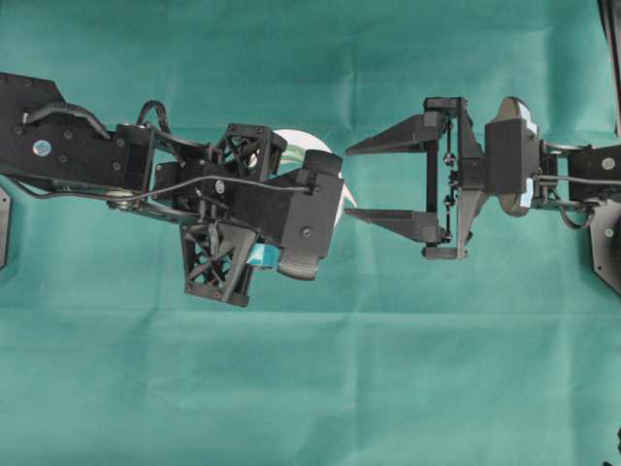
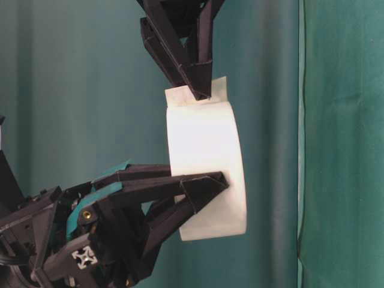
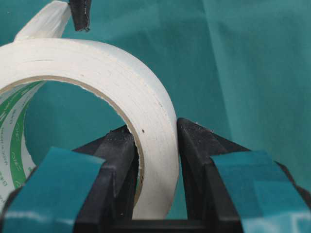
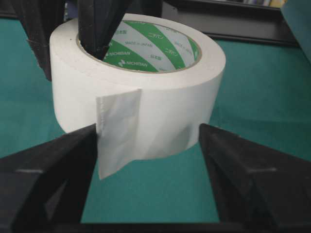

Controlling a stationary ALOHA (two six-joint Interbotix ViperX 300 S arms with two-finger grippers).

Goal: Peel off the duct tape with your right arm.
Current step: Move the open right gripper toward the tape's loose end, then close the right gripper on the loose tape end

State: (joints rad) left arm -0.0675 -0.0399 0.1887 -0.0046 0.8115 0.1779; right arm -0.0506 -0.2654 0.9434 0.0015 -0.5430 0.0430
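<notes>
Hanging clear of the green-cloth surface (image 1: 310,388), the roll of duct tape (image 4: 146,92) is pinched through its wall by the left tool (image 3: 154,160) — one finger inside the ring, one outside. Its loose strip end (image 4: 119,133) faces the right tool (image 4: 148,160), whose jaws stand spread to either side of the flap, with one finger just at the flap's edge and nothing held.

The likeliest failure, as I judge it, is closing beside the flap instead of on it: the tab sticks out but is thin, so pointed fingers could slide off. A hard pull could also twist the roll in its narrow pinch, or tug it free.

The tape is matte white and paper-like, a broad smooth band with a crease at the tab; the core is glossy, striped green with printed lettering. The fingers are hard black plastic — the left ones carry teal patches (image 3: 53,189).
</notes>
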